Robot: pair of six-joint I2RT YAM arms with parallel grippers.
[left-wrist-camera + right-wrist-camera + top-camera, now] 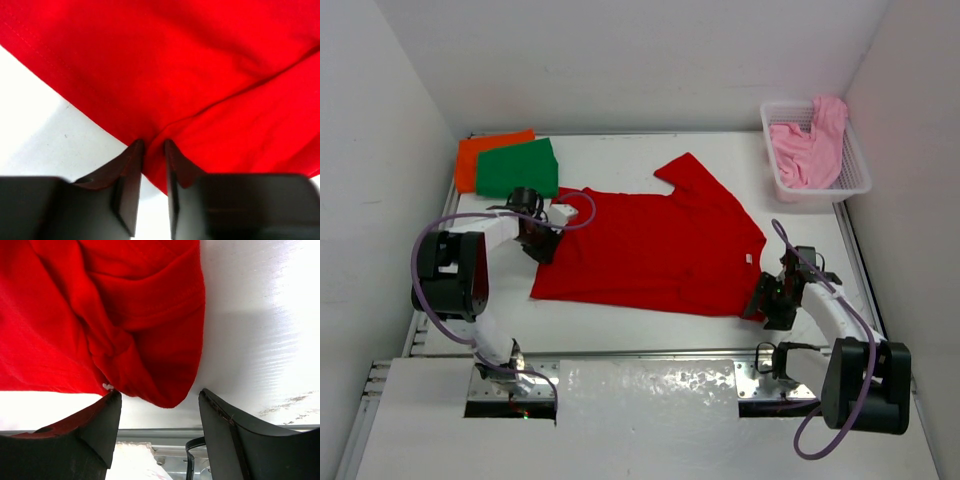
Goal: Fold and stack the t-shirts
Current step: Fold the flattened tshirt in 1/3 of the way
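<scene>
1. The right gripper (pixel 160 391) is open at the near right corner of the red t-shirt (pixel 650 245). Its jaws stand wide, and the bunched sleeve lies between them, unpinched. It is already closing.
2. The left gripper (pixel 154 142) sits at the shirt's left edge. Its jaws are drawn almost together and closing on the cloth's edge between the tips.
3. The red t-shirt lies spread in the middle of the table (pixel 650 330), its long axis running left to right between the two arms. Each arm is nearest its own end.
4. The table is smooth and white, with a bare strip along the near side to fold over.
5. At the far left, the folded green t-shirt (pixel 520 168) partly covers the orange t-shirt (pixel 480 155).
6. At the far right, the pink t-shirt (pixel 805 150) slumps in the basket (pixel 855 185).
</scene>
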